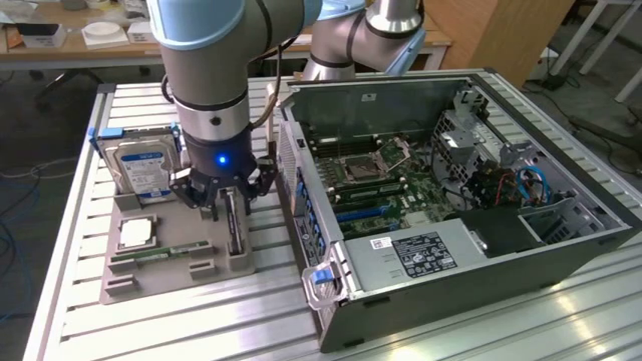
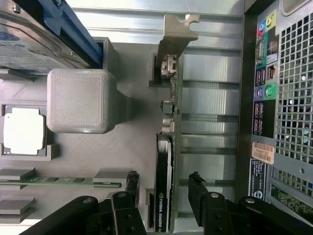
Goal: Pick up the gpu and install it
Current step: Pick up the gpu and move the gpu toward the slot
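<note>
Your end effector (image 1: 228,201) hung spread astride the gpu (image 2: 168,122), which stood on edge in its tray (image 1: 165,263) slot beside the case (image 1: 431,256); closing off-centre could have nipped components or tilted and jammed the card.

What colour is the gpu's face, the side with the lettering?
Black with pale lettering; the gpu shows best in the wrist view.

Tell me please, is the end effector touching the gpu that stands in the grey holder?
Apart. In the wrist view the open end effector straddles the gpu, with a visible gap on both sides of the card.
</note>
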{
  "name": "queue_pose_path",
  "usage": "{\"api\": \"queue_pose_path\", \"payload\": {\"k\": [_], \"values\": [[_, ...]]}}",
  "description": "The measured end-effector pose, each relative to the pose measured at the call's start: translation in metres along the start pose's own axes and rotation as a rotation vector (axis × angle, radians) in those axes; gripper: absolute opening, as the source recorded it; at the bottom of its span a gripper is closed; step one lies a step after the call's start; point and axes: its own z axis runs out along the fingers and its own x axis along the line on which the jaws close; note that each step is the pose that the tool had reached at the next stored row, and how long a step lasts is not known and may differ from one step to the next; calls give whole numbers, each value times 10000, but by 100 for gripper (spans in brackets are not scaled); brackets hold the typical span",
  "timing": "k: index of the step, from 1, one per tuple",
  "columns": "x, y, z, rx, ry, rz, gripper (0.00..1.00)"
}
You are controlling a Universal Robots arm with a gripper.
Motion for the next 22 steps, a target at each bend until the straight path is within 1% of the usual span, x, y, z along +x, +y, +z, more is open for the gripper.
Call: {"api": "queue_pose_path", "payload": {"k": [1,6,7,19,21,22], "values": [[0,-1,14,2,-1,68,53],[1,-3,59,17,-38,957,53],[1,-3,59,18,-39,1031,53],[0,-3,60,17,-42,1033,53],[1,-3,60,18,-41,1034,51],[1,-3,60,18,-42,1033,45]]}}
